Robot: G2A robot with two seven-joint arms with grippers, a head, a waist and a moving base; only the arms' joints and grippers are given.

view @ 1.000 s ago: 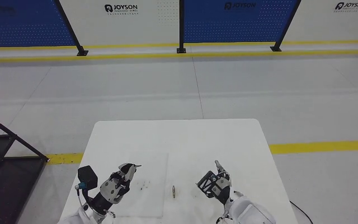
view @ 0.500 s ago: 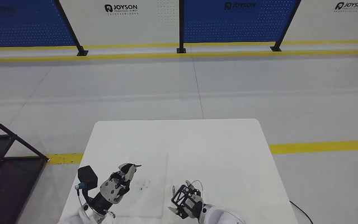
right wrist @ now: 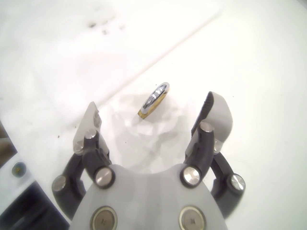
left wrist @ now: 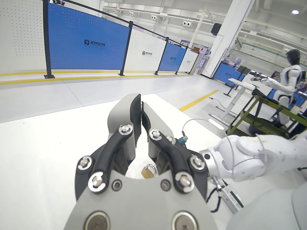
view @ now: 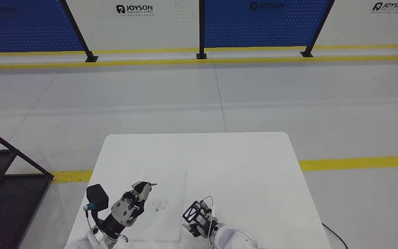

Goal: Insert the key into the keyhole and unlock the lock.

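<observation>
Okay, top view first: you get the white table, with the left gripper over its near left part. The right gripper is a little to the right of it, close to the near edge, tipped down at the tabletop and hiding the spot right beneath it. A few dark specks sit on the table between the two grippers. A thin sliver pokes out at the left gripper's tip, too small for you to name.

Left wrist view: the left gripper's black pads are pressed together and held above the table. You can't tell whether anything is pinched between them. Through the gap under the fingers you catch the lock, a brass body with a silver shackle, sitting on the table. The right arm comes in just beside it.

Right wrist view adds the close detail. The right gripper is spread wide, and the lock stands on its edge on the table. It is between the two fingertips and slightly beyond them, touching neither. A faint seam crosses the tabletop just past the lock, and the specks lie farther off beyond that line.
</observation>
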